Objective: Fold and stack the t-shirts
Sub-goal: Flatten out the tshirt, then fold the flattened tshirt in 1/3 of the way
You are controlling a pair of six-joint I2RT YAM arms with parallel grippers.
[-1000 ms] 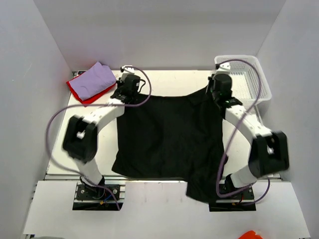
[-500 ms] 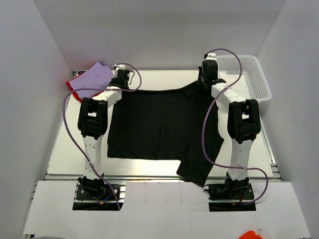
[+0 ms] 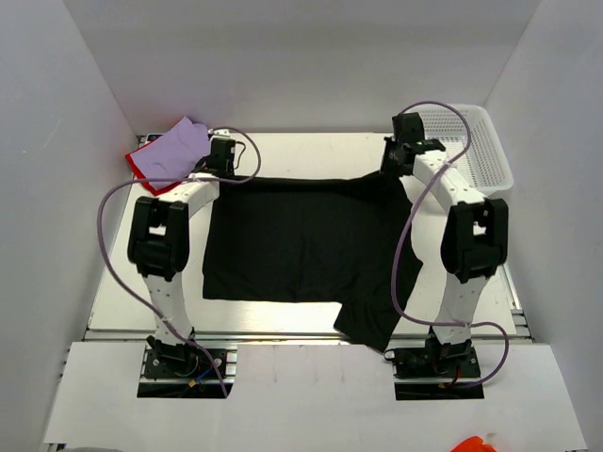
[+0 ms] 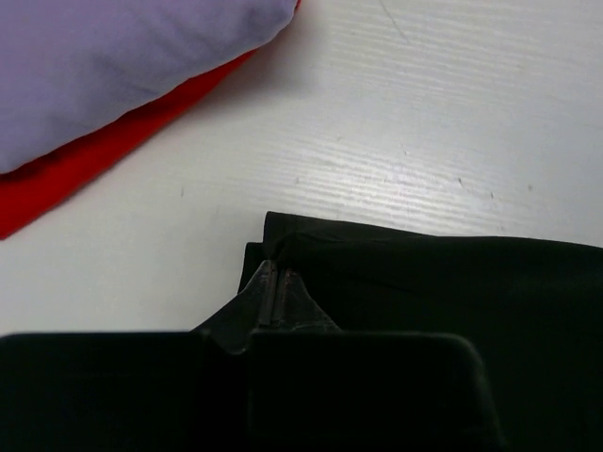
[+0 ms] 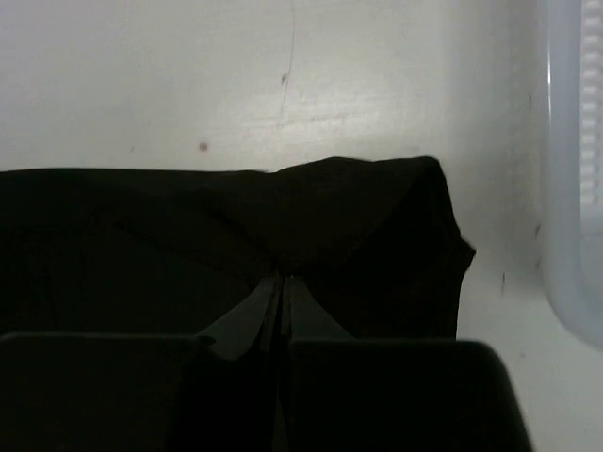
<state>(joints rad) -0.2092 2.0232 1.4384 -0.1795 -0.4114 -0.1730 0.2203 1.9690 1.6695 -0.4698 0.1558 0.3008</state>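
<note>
Black t-shirt point(image 3: 301, 240) spread flat on table point(image 3: 311, 151), near-right part draping past near edge. Left gripper point(image 4: 274, 282) pinched tight on its far-left corner. Right gripper point(image 5: 283, 292) pinched tight on far-right corner, near white mesh basket point(image 3: 482, 155). Lavender t-shirt point(image 3: 174, 149) lies atop red t-shirt point(image 3: 143, 175), far left.

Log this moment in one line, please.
left end effector: shut on black t-shirt | right end effector: same | lavender t-shirt on red t-shirt
</note>
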